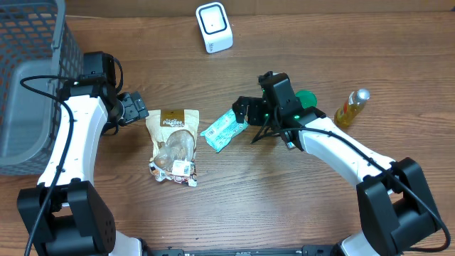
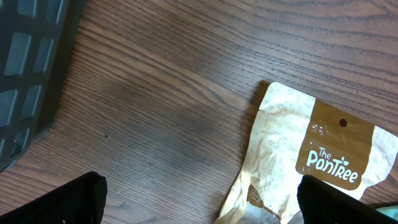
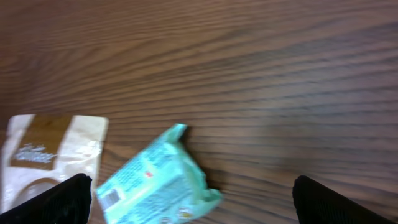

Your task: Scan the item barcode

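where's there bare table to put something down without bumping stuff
Bare wood lies right of the scanner, beyond the bottle, and between the basket and the scanner. The near strip in front of the brown pouch is free too. Crowded: the middle, with pouch and green packet side by side.

You have the green packet (image 1: 224, 130) lying flat on the wooden table (image 1: 298, 206), close to the middle and set diagonally, low end left, high end right. Its wrapper is mint green with white panels and small print. The right wrist view shows it blurred, and a dark striped patch near its lower left corner cannot be read. Just to its left, not touching, lies the pouch (image 1: 173, 146). It is cream with a brown band reading "The PanTree", and it has a clear window and a white label at the near end. The white scanner (image 1: 214, 27) sits at the far edge, well apart from both.
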Tool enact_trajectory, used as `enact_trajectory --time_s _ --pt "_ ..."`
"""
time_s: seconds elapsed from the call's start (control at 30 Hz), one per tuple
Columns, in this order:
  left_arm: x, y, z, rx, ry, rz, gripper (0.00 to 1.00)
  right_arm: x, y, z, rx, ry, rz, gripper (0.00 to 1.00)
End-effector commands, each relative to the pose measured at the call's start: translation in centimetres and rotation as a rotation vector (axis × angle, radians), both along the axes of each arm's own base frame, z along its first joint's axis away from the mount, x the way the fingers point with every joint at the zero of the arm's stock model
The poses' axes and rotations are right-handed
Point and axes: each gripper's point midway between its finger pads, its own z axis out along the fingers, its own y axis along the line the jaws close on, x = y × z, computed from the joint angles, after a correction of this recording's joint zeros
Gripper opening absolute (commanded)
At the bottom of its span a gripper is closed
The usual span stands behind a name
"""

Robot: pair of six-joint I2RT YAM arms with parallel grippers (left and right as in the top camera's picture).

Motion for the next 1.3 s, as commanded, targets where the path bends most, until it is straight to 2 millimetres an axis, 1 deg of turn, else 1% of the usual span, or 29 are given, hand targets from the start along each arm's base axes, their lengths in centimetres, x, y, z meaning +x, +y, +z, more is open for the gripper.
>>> enact_trajectory --time_s 0.0,0.07,0.13,0.83,1.13,1.27 --pt "0.1 0.0 0.9 0.007 -0.025 -0.022 1.00 0.0 -1.3 -2.1 -0.046 0.034 -0.026 1.00" --pt "0.1 0.0 0.9 0.007 -0.025 -0.022 0.99 -0.1 -1.3 -3.0 -0.054 0.050 -0.025 1.00" --pt "0.1 0.0 0.9 0.007 -0.025 -0.022 0.99 0.0 -1.2 -3.4 -0.054 0.054 -0.024 1.00" --pt "0.1 0.0 0.9 0.007 -0.025 -0.022 1.00 0.2 -1.0 -3.3 -0.045 0.045 -0.021 1.00" --pt "0.1 0.0 0.9 0.007 -0.025 -0.022 0.99 0.1 -1.1 -4.3 -0.034 0.077 -0.052 1.00" --pt "0.1 0.0 0.9 0.007 -0.025 -0.022 0.99 -0.1 -0.4 -4.7 -0.006 0.096 -0.028 1.00"
